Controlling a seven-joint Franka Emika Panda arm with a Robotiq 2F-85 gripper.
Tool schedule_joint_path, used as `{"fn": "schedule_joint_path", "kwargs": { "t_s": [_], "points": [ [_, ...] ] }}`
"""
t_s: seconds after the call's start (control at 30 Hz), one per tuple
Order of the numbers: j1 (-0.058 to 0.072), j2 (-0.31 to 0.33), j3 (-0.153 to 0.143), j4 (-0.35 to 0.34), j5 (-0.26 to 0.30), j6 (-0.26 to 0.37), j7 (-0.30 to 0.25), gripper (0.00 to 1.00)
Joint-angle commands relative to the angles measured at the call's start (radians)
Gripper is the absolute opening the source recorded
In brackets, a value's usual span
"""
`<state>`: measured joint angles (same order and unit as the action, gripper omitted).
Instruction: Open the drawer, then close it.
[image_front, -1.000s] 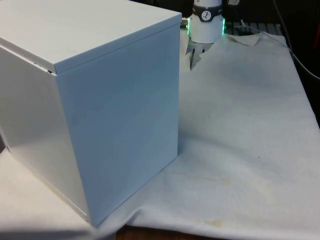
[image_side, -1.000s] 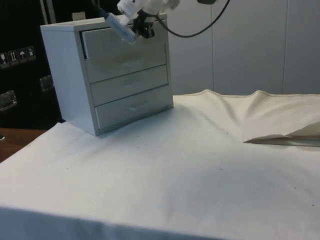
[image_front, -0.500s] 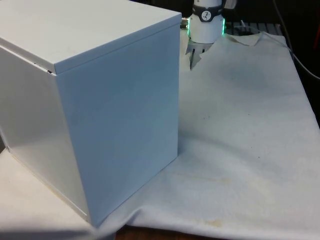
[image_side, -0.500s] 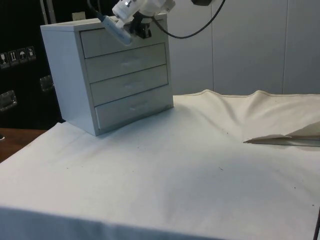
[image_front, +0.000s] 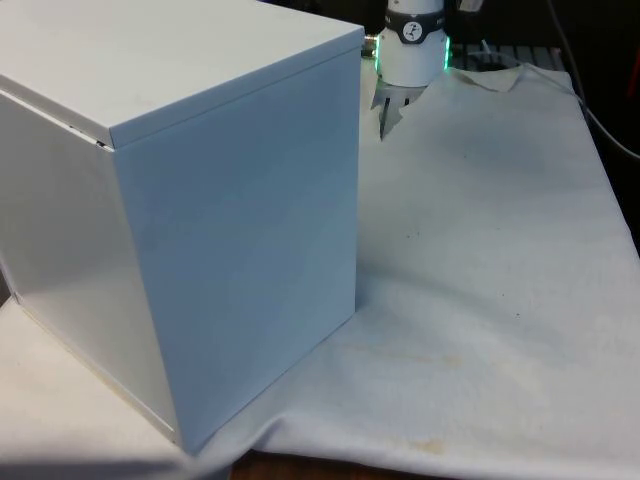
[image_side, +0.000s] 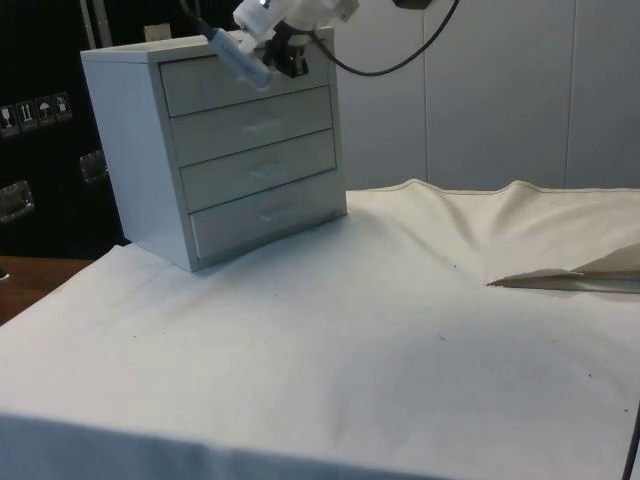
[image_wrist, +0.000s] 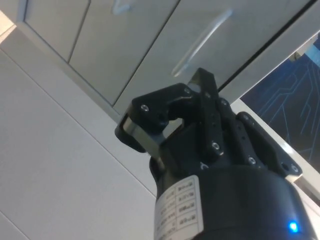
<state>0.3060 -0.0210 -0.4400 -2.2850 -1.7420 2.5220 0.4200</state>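
A white chest of drawers (image_side: 140, 150) stands on the cloth, showing its plain back and side (image_front: 220, 220) in the front view. All of its drawers sit flush, including the top drawer (image_side: 225, 85). My black gripper (image_side: 288, 62) hovers at the right end of the top drawer's front, near the chest's upper corner. Whether it touches the front is unclear. In the front view my white base shows just past the chest's far edge; the gripper is hidden. The wrist view has the gripper (image_wrist: 202, 82) close to a drawer front with a slim handle (image_wrist: 202, 40), holding nothing.
The white cloth (image_side: 330, 350) has a raised fold (image_side: 560, 275) at the side view's right and a ridge (image_side: 460, 190) behind it. A black cable (image_side: 385, 65) hangs from the arm beside the chest. Open cloth (image_front: 490, 250) lies on the front view's right.
One second ago the top drawer stood slightly open; by half a second ago it was pushed flush. Since then the gripper has shifted a little up and right along the drawer front.
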Motion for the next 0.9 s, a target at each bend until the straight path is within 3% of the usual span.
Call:
{"fn": "schedule_joint_path", "kwargs": {
  "t_s": [0.0, 0.87],
  "points": [
    [0.003, -0.010, 0.003, -0.009, -0.006, -0.008, 0.003, 0.00],
    [0.005, -0.119, 0.059, -0.128, -0.003, -0.049, 0.012, 0.00]
  ]
}}
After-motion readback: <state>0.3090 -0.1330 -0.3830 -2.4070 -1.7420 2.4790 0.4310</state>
